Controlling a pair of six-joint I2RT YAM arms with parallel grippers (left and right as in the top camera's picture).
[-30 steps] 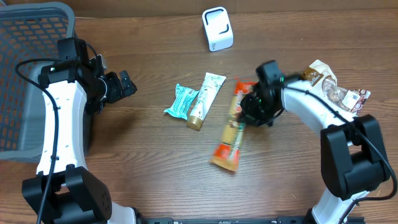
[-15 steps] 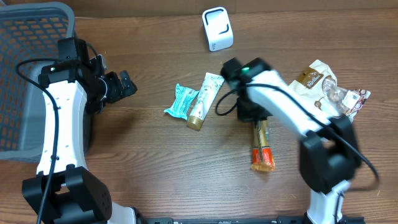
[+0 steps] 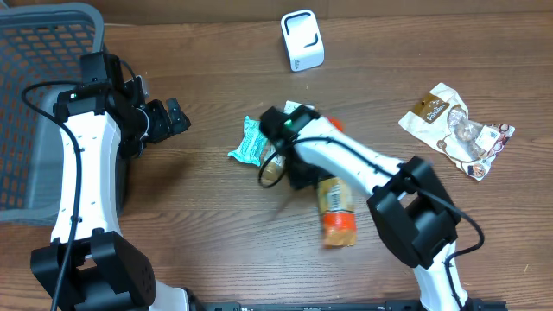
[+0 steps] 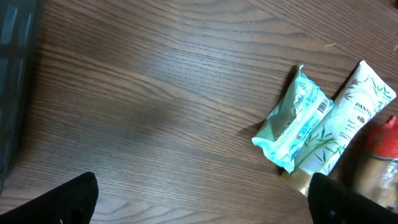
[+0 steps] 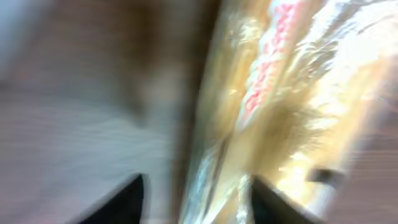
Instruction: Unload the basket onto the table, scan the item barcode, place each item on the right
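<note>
A long orange and yellow snack packet [image 3: 336, 210] lies on the wooden table, slanting down to the right. My right gripper [image 3: 299, 175] is at its middle. The blurred right wrist view shows the packet [image 5: 280, 106] running between my right gripper's [image 5: 196, 200] dark fingers, which stand apart with a gap beside the packet's edge. The white scanner [image 3: 302, 40] stands at the back of the table. My left gripper [image 3: 175, 117] hovers open at the left with nothing in it; in its own view it [image 4: 202, 200] is over bare wood.
A teal packet [image 3: 251, 142] [image 4: 292, 121] and a white bamboo-print tube [image 3: 272, 168] [image 4: 356, 115] lie just left of the right arm. A crumpled snack bag [image 3: 455, 130] lies at the far right. A grey basket [image 3: 34, 52] fills the back left corner.
The right arm has swung left across the table, dragging the orange packet round with it. Its jaws, shut before, now stand apart. The left arm has not moved.
</note>
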